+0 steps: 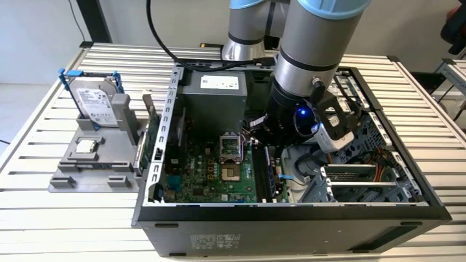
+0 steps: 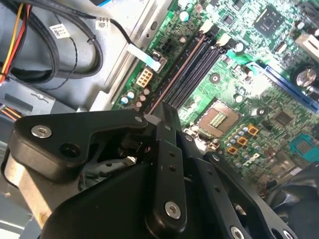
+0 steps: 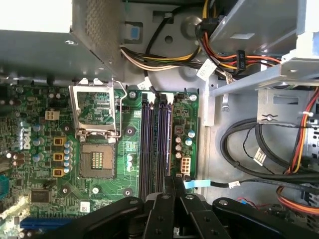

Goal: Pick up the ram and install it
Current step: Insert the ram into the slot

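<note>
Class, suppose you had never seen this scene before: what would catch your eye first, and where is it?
The robot arm plunging into the open computer case, its gripper low over the memory slots on the green motherboard. Next, the open processor socket beside those slots. On the exterior view's left, a hard drive stands upright in a grey holder.

My work surface is a white slatted metal table (image 1: 65, 213). An open black computer case (image 1: 291, 229) rests directly on it; beside it, towards the exterior view's left, sits a grey plastic parts holder (image 1: 73, 177).
</note>
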Action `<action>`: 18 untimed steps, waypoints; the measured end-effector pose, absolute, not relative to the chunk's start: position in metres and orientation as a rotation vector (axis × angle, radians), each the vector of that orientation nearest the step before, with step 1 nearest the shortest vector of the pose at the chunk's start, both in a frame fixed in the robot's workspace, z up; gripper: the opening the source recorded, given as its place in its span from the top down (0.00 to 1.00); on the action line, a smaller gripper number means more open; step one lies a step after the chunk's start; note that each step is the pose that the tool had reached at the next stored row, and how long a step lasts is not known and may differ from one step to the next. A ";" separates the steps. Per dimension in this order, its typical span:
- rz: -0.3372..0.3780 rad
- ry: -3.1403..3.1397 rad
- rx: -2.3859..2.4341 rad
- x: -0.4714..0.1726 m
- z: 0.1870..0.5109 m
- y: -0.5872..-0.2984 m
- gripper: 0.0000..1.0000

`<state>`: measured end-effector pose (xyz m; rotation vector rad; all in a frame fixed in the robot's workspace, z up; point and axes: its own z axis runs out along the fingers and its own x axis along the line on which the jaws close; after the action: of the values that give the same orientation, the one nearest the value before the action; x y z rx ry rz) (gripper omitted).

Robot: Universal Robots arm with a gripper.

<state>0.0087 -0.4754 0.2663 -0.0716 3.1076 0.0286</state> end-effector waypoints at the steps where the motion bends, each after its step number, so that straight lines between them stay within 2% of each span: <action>1: 0.029 3.107 -0.099 0.009 0.266 -0.475 1.00; 18: 0.036 3.067 -0.525 0.009 0.266 -0.475 1.00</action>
<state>0.0087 -0.4754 0.2663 -0.5252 3.0667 0.0358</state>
